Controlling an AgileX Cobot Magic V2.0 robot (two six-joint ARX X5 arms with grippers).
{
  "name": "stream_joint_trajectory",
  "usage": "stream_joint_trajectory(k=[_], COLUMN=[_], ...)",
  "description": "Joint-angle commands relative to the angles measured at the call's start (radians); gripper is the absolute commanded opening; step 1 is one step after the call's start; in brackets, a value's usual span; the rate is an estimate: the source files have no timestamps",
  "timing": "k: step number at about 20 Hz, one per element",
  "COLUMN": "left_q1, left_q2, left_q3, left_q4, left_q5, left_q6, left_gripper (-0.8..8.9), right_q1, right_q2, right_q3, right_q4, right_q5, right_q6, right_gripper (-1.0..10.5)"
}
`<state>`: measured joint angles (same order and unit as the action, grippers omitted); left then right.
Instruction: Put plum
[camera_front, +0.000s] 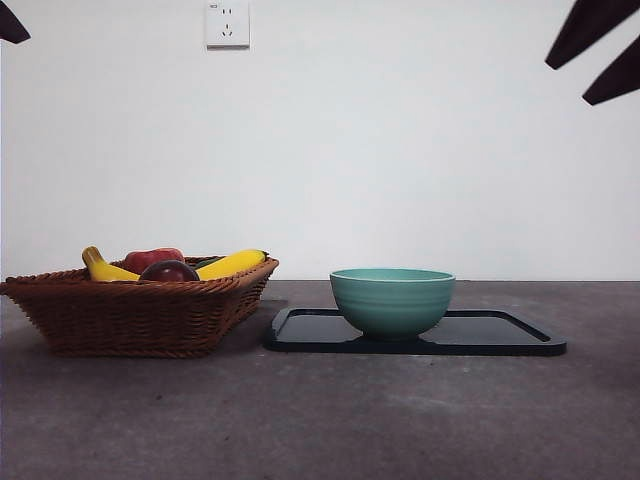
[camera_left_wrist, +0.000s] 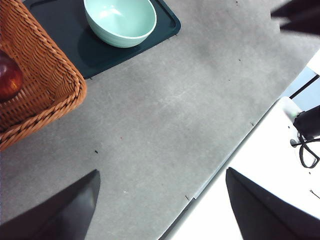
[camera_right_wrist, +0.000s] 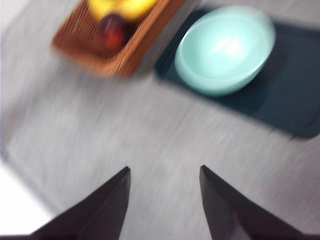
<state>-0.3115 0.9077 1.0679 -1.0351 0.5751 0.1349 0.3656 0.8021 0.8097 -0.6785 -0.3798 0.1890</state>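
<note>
We are seeing the plum (camera_front: 169, 271) sitting in the wicker basket (camera_front: 130, 315) between the bananas (camera_front: 232, 264), in front of the red fruit (camera_front: 152, 258). The teal bowl (camera_front: 392, 300) is resting on the black tray (camera_front: 500, 335) beside the basket. Our right gripper (camera_right_wrist: 164, 200) is hanging above the grey table (camera_front: 320, 420), jaws parted, holding nothing; our left gripper (camera_left_wrist: 162, 205) is spread wide, gripping nothing

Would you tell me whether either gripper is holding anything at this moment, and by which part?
Nothing is held: the left gripper and right gripper are both open over bare table, and the plum lies in the basket.
</note>
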Motion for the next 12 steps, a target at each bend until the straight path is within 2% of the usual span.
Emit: stream_joint_trajectory(k=[1,5,12], left_q1=[-0.004,-0.004,-0.004], left_q2=[0.006,0.006,0.006], left_q3=[0.019,0.019,0.019], left_q4=[0.011,0.010,0.010], left_q5=[0.005,0.005,0.005], left_q6=[0.015,0.023,0.023], left_gripper=[4.00,4.00,4.00], right_q1=[-0.001,-0.037,-0.063], right_q2=[0.044,0.225,0.628], right_q3=[0.024,0.123,0.370], right_q4=[0.058,0.089,0.102], right_q5=[0.024,0.041,0.075], right_q6=[0.122,0.139,0.083], right_gripper=[2.2,2.7,2.7])
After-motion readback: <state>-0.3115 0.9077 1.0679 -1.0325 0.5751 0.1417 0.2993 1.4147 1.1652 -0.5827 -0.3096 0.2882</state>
